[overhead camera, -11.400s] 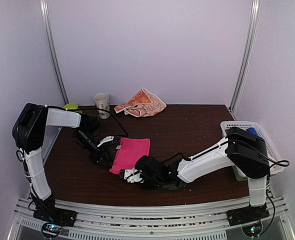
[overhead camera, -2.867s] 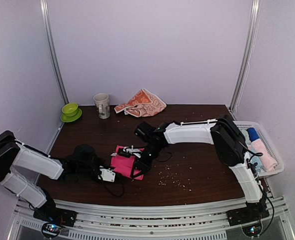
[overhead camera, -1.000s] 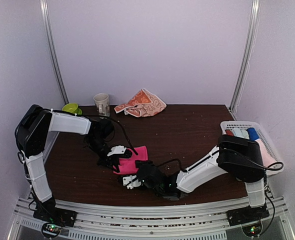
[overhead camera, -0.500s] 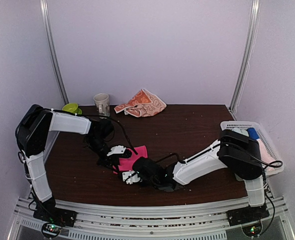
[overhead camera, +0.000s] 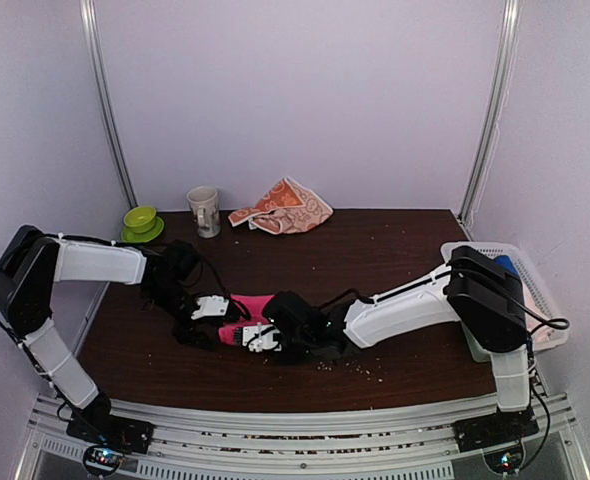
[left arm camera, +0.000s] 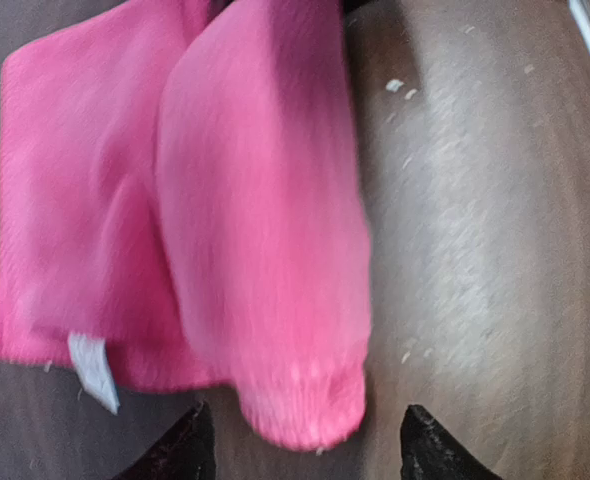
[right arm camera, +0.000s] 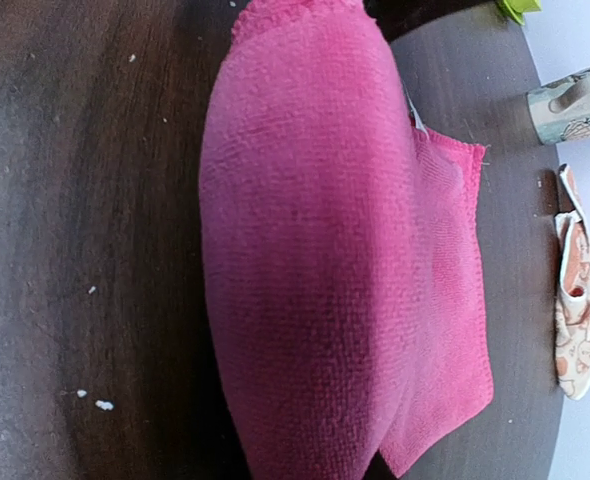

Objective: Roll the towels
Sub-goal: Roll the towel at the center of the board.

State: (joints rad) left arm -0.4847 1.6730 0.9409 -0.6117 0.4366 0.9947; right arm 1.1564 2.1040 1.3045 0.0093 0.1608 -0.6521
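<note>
- Your left gripper (left arm camera: pixel 300 455) stands open, fingertips either side of the roll's end.
- Pink towel (overhead camera: pixel 247 303) lies mid-table, half rolled, flat flap at the back.
- Right gripper (overhead camera: pixel 259 338): closed on the roll. Roll evenly over that flap.

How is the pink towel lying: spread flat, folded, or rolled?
Partly rolled. Both wrist views show the pink towel as one thick roll with a flat, unrolled layer lying beside it.
</note>
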